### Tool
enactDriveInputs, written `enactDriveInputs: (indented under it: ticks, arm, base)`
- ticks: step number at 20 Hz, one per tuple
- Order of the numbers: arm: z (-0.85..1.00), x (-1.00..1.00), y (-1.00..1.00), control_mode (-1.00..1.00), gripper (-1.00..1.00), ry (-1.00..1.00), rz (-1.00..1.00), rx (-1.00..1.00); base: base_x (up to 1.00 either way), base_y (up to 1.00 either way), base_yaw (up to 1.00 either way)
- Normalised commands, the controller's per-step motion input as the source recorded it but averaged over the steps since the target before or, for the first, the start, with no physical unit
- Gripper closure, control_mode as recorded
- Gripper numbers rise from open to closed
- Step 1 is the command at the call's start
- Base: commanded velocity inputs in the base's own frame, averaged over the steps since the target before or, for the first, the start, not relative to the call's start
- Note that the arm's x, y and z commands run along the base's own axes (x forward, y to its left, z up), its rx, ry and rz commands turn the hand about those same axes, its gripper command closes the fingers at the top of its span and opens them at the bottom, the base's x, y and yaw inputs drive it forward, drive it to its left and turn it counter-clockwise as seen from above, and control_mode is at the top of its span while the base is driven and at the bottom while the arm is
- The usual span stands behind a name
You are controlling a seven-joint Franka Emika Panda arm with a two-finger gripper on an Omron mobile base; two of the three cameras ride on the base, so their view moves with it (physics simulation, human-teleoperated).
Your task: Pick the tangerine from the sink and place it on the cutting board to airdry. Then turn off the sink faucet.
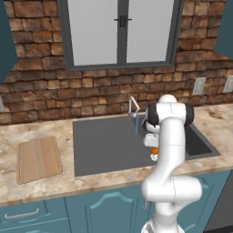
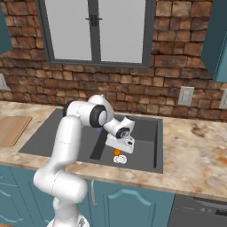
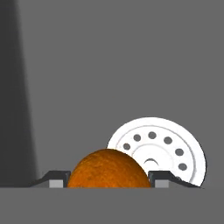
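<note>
While you look along the hand, the tangerine [image 3: 108, 169] sits squarely between the two dark finger tips [image 3: 57, 180], which press against its left and right flanks, so the gripper [image 3: 107, 183] is closed down to the fruit's width and appears to have hold of it. From the right base view you can see the same thing from outside: the gripper [image 2: 118, 150] is low inside the sink [image 2: 146, 128], with the orange fruit [image 2: 116, 152] tucked under the hand and just above the white drain [image 2: 119, 159]. Whether the fruit rests on the basin floor or hangs just clear of it you cannot tell. Expect a light, round, firm fruit with a slightly yielding skin; being wet, it will likely be slippery and prone to roll or squirt out if squeezed off-centre, so grip across its widest middle, as the fingers now seem to do, and lift gently. Just behind the fruit in the hand view lies the perforated drain disc [image 3: 162, 148], near but not to be mistaken for the target. Farther back, the faucet [image 1: 133, 105] stands at the rear rim of the basin with its thin blue stream [image 1: 137, 124] running, so that job remains. Well off to the left on the counter [image 1: 45, 132] lies the wooden cutting board [image 1: 38, 159], bare, a long carry from the sink. Beyond it all, the brick wall [image 1: 41, 91] and window [image 1: 118, 32] close the scene.
</note>
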Motion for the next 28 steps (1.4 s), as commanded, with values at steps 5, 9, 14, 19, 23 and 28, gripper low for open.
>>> enactDriveInputs:
  ticks: [5, 9, 14, 19, 23, 28]
  arm:
    - [0.54, -0.14, -0.01, -1.0, 1.0, 0.0, 0.0, 0.0]
    - [0.59, -0.14, -0.03, -1.0, 1.0, 0.0, 0.0, 0.0]
    - [0.58, -0.23, -0.08, -1.0, 1.0, 0.0, 0.0, 0.0]
    - [0.64, -0.31, -0.18, -1.0, 1.0, -0.02, 0.0, 0.0]
    - [0.71, -0.29, -0.23, -1.0, 1.0, 0.0, 0.0, 0.0]
    - [0.71, -0.35, -0.1, -1.0, 1.0, -0.05, 0.01, 0.0]
  base:
    - [0.0, 0.0, 0.0]
    - [0.0, 0.0, 0.0]
    - [0.0, 0.0, 0.0]
    - [0.0, 0.0, 0.0]
    - [0.0, 0.0, 0.0]
    - [0.0, 0.0, 0.0]
